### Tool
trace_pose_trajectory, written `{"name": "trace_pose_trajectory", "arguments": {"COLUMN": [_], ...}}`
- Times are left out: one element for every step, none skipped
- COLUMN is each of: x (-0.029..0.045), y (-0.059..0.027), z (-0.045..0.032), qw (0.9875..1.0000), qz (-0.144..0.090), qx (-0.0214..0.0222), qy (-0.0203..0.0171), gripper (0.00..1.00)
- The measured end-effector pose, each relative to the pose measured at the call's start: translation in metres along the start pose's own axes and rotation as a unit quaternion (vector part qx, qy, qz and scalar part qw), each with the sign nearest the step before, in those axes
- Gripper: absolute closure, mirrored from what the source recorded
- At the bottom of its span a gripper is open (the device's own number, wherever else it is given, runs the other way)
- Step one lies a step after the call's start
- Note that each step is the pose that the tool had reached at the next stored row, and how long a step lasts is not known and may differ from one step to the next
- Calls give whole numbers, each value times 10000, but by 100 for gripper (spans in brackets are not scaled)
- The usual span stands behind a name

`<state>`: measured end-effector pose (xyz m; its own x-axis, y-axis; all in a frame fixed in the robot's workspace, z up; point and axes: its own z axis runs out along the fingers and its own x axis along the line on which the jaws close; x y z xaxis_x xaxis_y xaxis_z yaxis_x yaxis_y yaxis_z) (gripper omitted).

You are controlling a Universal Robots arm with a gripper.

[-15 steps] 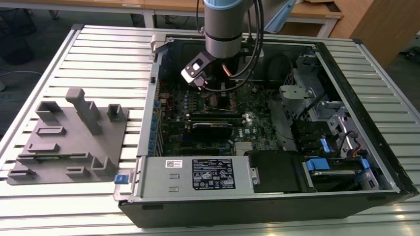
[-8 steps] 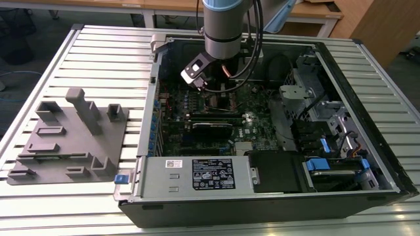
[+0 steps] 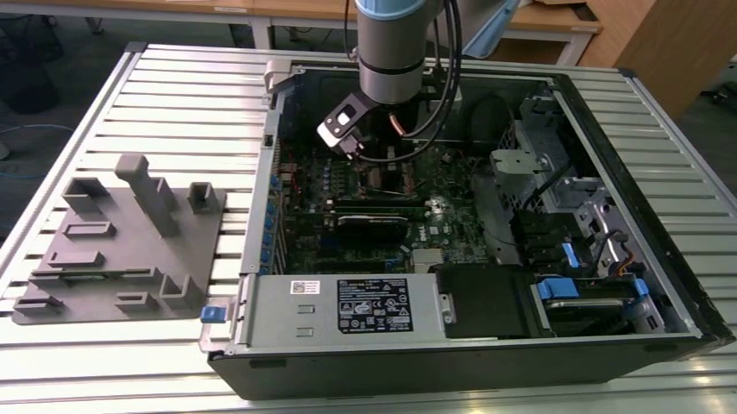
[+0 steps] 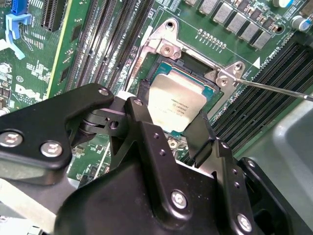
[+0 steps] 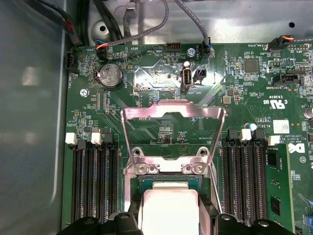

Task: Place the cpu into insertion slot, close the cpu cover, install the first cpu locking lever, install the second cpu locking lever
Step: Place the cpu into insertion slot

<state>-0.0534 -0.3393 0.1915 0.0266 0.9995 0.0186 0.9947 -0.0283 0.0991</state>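
Between the long memory slots [image 4: 105, 44], my gripper [image 4: 171, 115] is pinched on the chip [image 4: 176, 100], poised over the socket [image 4: 188, 61] with the cover [image 5: 205, 111] swung open, so I judge placing is in hand, calling for a level, square descent.

Arm [image 3: 392, 52] comes straight down from top centre of the exterior view; gripper [image 4: 172, 113] points down, fingers [image 4: 146, 127] clamped on cpu [image 4: 177, 100].
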Motion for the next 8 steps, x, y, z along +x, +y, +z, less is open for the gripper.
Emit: {"name": "trace_pose_trajectory", "arguments": {"x": [0, 0, 0, 0, 0, 2, 3, 2], "y": [0, 0, 0, 0, 0, 0, 1, 1], "z": [0, 0, 0, 0, 0, 3, 5, 5], "qw": [10000, 10000, 10000, 10000, 10000, 10000, 10000, 10000], "qz": [0, 0, 0, 0, 0, 1, 1, 1], "qx": [0, 0, 0, 0, 0, -1, -3, -3], "qy": [0, 0, 0, 0, 0, 6, 8, 6], "gripper": [46, 46, 46, 46, 46, 46, 45, 45]}}
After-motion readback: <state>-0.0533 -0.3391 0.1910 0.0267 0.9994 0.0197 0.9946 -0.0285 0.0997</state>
